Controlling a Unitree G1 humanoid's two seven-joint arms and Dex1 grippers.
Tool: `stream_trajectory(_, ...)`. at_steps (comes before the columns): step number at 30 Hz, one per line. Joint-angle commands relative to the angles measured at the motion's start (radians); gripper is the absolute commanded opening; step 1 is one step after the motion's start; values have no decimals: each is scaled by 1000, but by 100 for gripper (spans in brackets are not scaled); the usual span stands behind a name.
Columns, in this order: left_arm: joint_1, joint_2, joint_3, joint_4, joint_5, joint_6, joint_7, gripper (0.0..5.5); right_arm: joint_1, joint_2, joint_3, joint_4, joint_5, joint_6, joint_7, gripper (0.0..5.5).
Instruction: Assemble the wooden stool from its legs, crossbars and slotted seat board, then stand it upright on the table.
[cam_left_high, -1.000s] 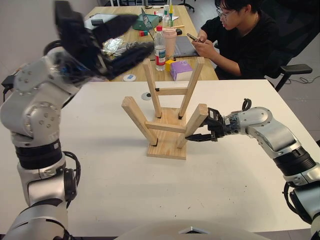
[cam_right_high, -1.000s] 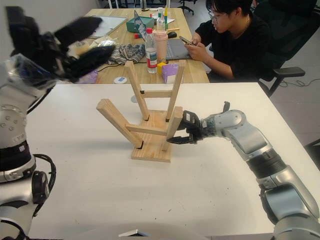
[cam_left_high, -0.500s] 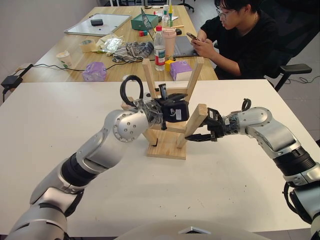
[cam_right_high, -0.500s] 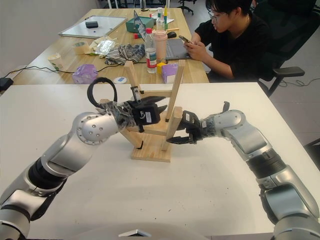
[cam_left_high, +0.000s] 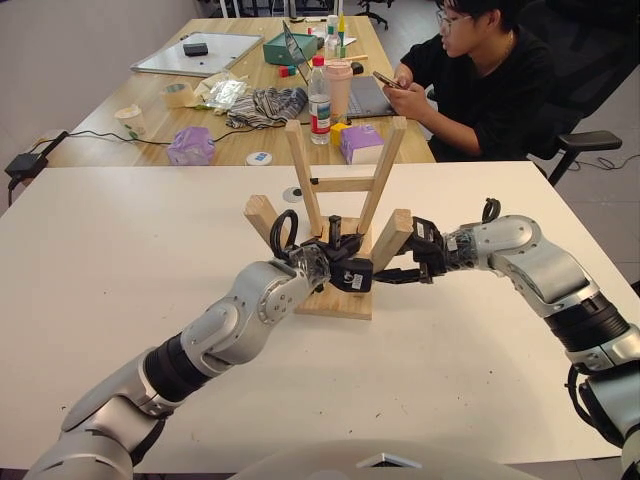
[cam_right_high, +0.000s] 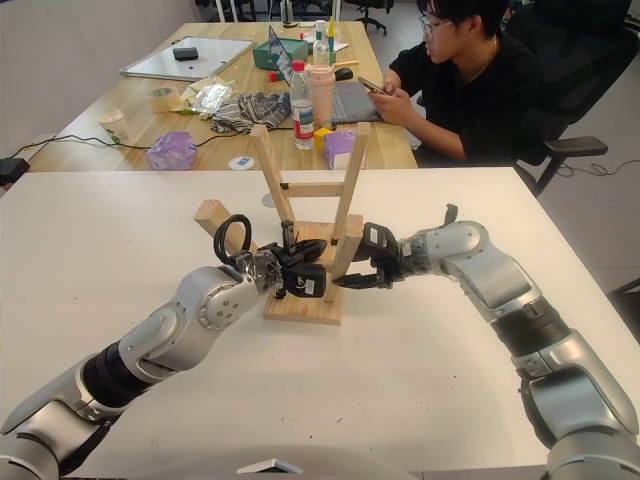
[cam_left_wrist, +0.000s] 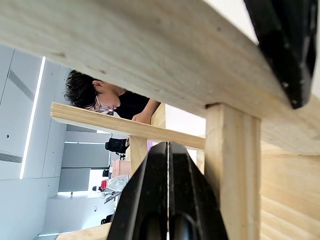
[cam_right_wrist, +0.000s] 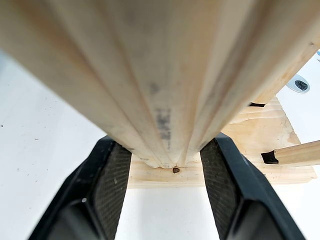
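Seen from the head, the stool (cam_left_high: 345, 183) stands upside down mid-counter (cam_left_high: 150, 250), its seat board (cam_left_high: 335, 302) flat and its four legs pointing up. The right tool (cam_left_high: 393, 258) is clenched on the near right leg (cam_left_high: 402, 225). The left tool (cam_left_high: 336, 228) sits between the two near legs, just beside the right one. At the left wrist, its fingers (cam_left_wrist: 150, 200) are pressed together with nothing between them (a crossbar (cam_left_wrist: 125, 55) looms close). At the right wrist, both pads (cam_right_wrist: 107, 185) squeeze the leg, with the seat board behind.

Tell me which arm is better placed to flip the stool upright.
Right, probably: the right gripper clamps a stool leg near the seat board, ready to tip it. The left gripper only sits between the legs.
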Motion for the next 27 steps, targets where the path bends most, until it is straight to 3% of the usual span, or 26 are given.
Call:
stream_trajectory(1, 68, -57, 70, 40, -95, -23, -30, 0, 126, -57, 168, 75, -220, 144, -18, 205)
stream_trajectory(6, -98, -182, 395, -119, -388, 61, -74, 0, 141, -60, 163, 74, -217, 145, -29, 205)
stream_trajectory(10, -386, -220, 738, -98, -634, 201, -31, 0, 144, -56, 159, 67, -212, 151, -37, 205)
stream_trajectory(12, -504, -149, 901, 30, -687, 235, 13, 0, 145, -58, 156, 63, -209, 152, -39, 205)
stream_trajectory(13, -500, -63, 925, 127, -638, 192, 24, 0, 146, -59, 155, 62, -208, 153, -40, 205)
stream_trajectory(16, -347, 165, 866, 393, -452, 35, 31, 0, 153, -61, 151, 59, -205, 154, -47, 205)
stream_trajectory(19, -59, 248, 745, 517, -350, -56, -7, 0, 156, -60, 152, 55, -202, 154, -49, 205)
stream_trajectory(23, 179, 210, 561, 368, -312, -15, -102, 0, 148, -61, 158, 54, -204, 153, -40, 205)
stream_trajectory(27, 155, 79, 424, 154, -287, 80, -140, 0, 130, -55, 170, 60, -212, 152, -29, 205)
